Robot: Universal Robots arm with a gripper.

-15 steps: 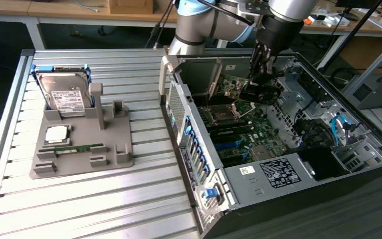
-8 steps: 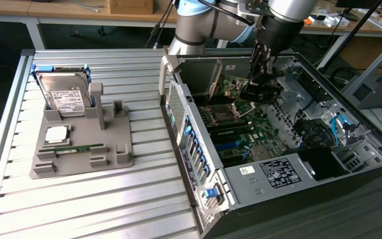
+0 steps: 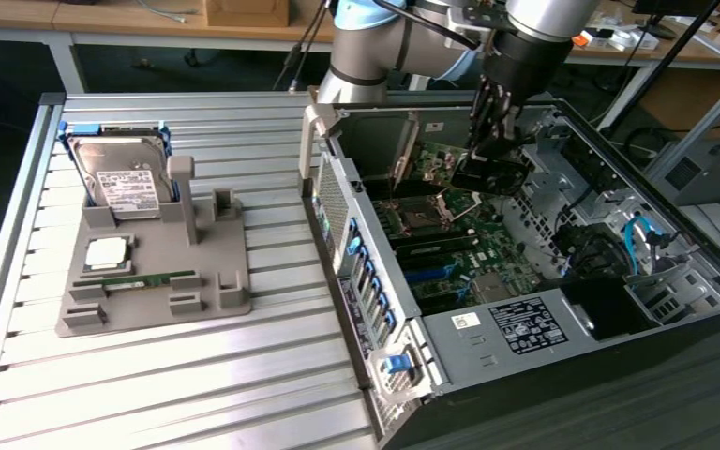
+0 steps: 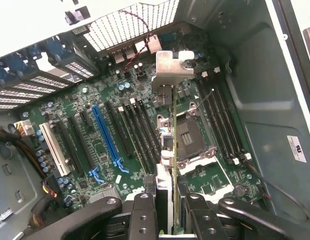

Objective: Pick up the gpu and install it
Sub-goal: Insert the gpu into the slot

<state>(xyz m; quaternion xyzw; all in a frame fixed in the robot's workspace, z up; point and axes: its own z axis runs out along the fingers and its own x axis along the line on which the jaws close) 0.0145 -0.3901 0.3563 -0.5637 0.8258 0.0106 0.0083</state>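
My gripper [image 3: 490, 150] hangs inside the open computer case [image 3: 711, 281], above the green motherboard [image 3: 491, 248]. It is shut on the gpu [image 3: 490, 175], a dark card held below the fingers. In the wrist view the gpu [image 4: 173, 145] appears edge-on, a thin green board with its silver end bracket [image 4: 169, 65] at the far end. My gripper [image 4: 167, 215] clamps it from both sides with black fingers [image 4: 144, 212]. The card hovers over the CPU socket [image 4: 191, 140] area, apart from the board, beside the long black slots [image 4: 137, 130].
A blue slot [image 4: 107, 137] and a white slot [image 4: 54, 150] lie further along the motherboard. On the slatted table a grey fixture [image 3: 217, 295] holds a hard drive [image 3: 120, 180], a CPU chip [image 3: 106, 251] and a RAM stick [image 3: 147, 279]. Case walls surround the gripper.
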